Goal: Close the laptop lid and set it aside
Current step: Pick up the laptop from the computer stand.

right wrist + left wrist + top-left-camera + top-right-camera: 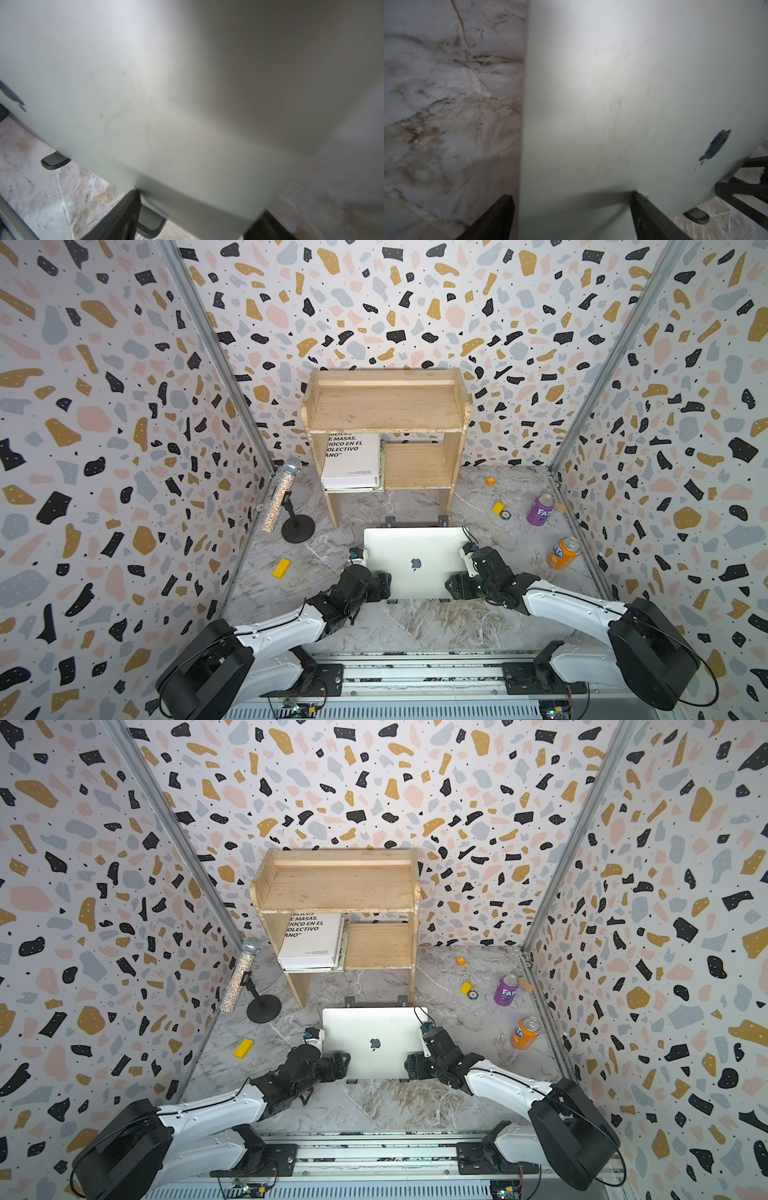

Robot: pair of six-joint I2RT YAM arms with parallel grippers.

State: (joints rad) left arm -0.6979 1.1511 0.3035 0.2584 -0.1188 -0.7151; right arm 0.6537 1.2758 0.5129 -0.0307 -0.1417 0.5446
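In both top views the laptop (415,562) lay folded flat mid-table on a black stand (390,521), long axis side to side, logo top away from the shelf (386,406), left wrist view, left gripper (572,195) stood spread wide astride its edge, right wrist view, right gripper (200,202) stood parted around a corner

Both top views look steeply down from high above the near edge onto the whole bench (419,626). Each wrist view sits close over the lid (591,104), sharing its logo (715,145).
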